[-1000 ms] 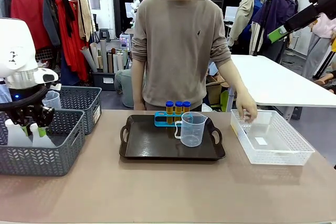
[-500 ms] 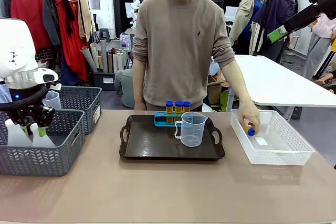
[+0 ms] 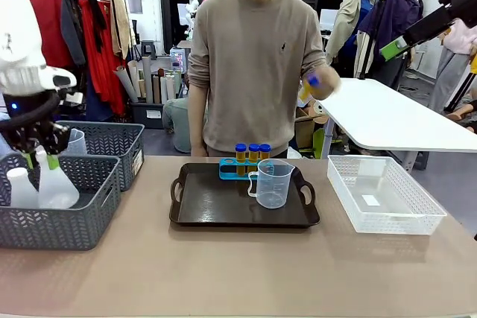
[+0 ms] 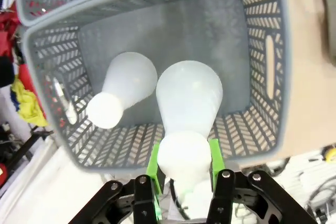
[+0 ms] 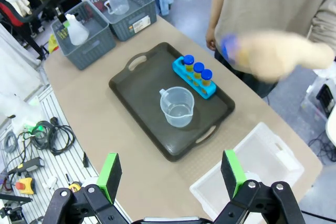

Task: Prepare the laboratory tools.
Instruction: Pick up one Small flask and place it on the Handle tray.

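My left gripper (image 4: 184,169) is shut on the neck of a white conical flask (image 4: 189,95) and holds it still partly inside a grey mesh basket (image 4: 273,51), where a second flask (image 4: 123,93) stands. In the front view the held flask (image 3: 56,184) hangs under the left gripper (image 3: 39,160). On the dark tray (image 3: 216,210) a clear beaker (image 3: 273,182) stands in front of a blue rack (image 3: 227,171) holding three amber tubes (image 3: 253,152). The person's raised hand holds another tube (image 3: 309,86), blurred. High above the table my right gripper (image 5: 172,171) is open, with nothing between its fingers.
A clear plastic basket (image 3: 417,210) sits at the table's right. A second grey basket (image 3: 123,147) behind the first holds another beaker (image 3: 73,141). The person stands at the far edge behind the tray. Bare tabletop (image 3: 238,273) runs along the near side.
My left gripper has risen, lifting the flask partway out of the grey basket. The person's hand took a tube from the clear basket and raised it to chest height.
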`<state>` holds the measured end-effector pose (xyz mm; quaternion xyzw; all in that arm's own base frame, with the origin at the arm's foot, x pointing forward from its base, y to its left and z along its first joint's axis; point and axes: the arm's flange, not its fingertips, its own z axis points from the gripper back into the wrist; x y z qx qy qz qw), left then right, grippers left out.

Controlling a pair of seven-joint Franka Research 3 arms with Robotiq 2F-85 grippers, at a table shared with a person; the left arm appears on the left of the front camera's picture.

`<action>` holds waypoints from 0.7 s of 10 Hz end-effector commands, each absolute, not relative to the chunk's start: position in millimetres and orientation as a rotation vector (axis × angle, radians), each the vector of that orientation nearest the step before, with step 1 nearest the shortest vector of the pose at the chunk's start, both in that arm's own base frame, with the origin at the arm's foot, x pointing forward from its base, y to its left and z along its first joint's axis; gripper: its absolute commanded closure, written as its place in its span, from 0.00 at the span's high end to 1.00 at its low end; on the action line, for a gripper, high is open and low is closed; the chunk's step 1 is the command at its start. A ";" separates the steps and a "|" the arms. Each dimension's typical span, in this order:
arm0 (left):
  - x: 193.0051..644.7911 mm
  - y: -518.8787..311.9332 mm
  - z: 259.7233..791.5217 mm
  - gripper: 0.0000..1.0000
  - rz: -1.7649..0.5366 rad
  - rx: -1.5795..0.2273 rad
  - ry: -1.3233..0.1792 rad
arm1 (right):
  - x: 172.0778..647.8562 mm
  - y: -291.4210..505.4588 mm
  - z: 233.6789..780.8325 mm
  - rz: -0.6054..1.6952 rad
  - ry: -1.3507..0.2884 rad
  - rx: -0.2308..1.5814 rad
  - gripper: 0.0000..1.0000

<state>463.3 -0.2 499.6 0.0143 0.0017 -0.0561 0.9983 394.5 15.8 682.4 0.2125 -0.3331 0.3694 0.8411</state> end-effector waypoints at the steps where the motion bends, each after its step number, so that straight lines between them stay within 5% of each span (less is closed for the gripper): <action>1: 469.2 8.2 549.3 0.00 -0.138 0.000 0.030 | 395.4 16.7 683.7 0.790 -0.721 0.471 1.00; 7: 461.4 -11.7 712.5 0.00 -0.454 -0.052 0.040 | 395.4 16.7 683.7 0.790 -0.721 0.471 1.00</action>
